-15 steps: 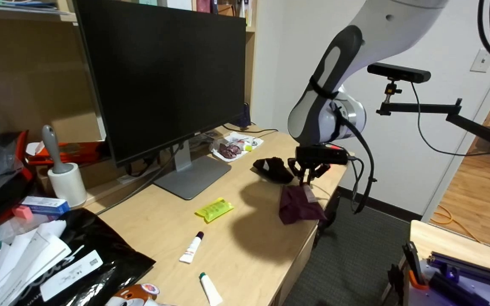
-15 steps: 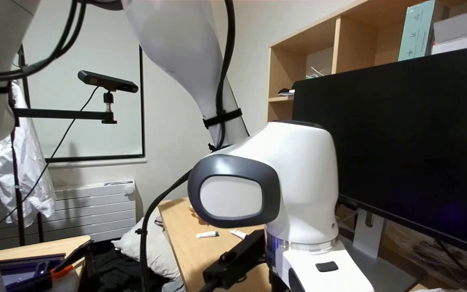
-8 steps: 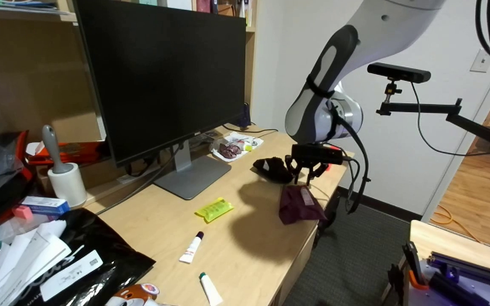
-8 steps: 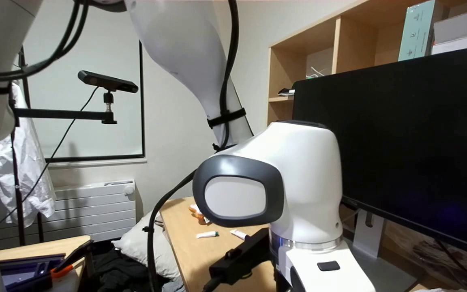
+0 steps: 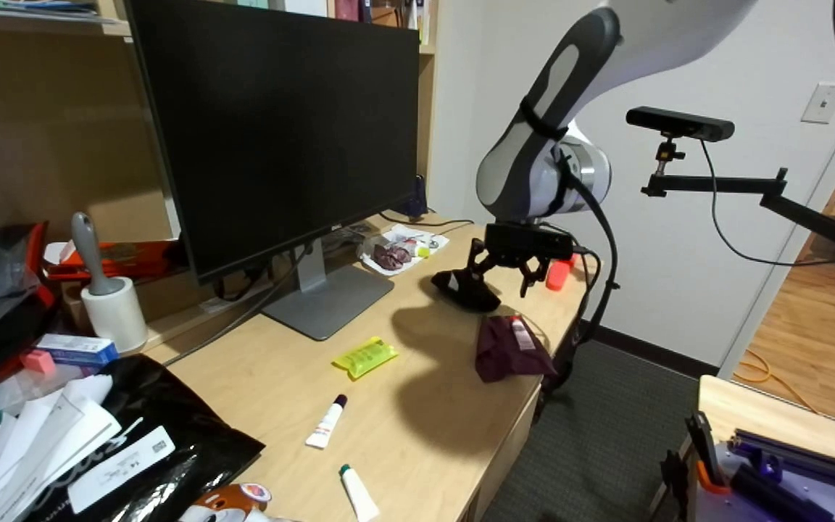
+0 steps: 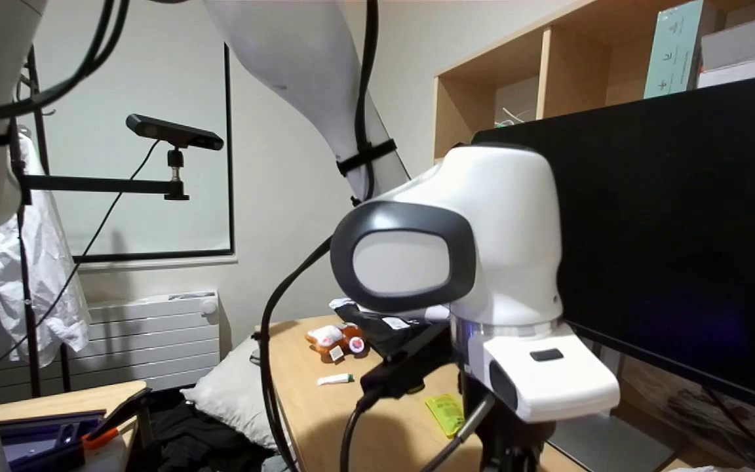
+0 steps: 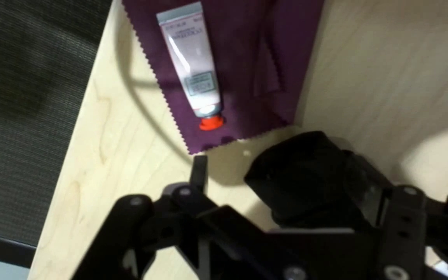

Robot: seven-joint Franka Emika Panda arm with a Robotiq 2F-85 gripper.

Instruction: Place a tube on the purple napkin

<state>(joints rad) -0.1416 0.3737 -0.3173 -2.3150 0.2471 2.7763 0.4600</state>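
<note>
A pinkish-white tube [image 7: 191, 62] with a red cap lies flat on the purple napkin [image 7: 243, 66]. An exterior view shows the same tube [image 5: 522, 335] resting on the folded napkin [image 5: 493, 357] near the desk's edge. My gripper [image 5: 500, 278] hangs above and behind the napkin, apart from both. Its jaws are spread wide. From the wrist, the gripper [image 7: 291, 181] has nothing held between its fingers; a black pouch [image 7: 301, 175], the napkin and the tube show below on the desk. Elsewhere in both exterior views the arm covers part of the desk, and the napkin is hidden in one.
Beneath the gripper sits the black pouch [image 5: 464, 291]. A red object [image 5: 559, 274] stands close by at the desk's edge. Further along are a yellow packet [image 5: 364, 357], a dark-capped tube [image 5: 327, 423] and a green-capped tube [image 5: 359, 495]. The monitor [image 5: 294, 130] rises beside the arm.
The gripper has opened and let go of the tube, which stays on the napkin. The arm has risen and drawn back from it, toward the black pouch.
</note>
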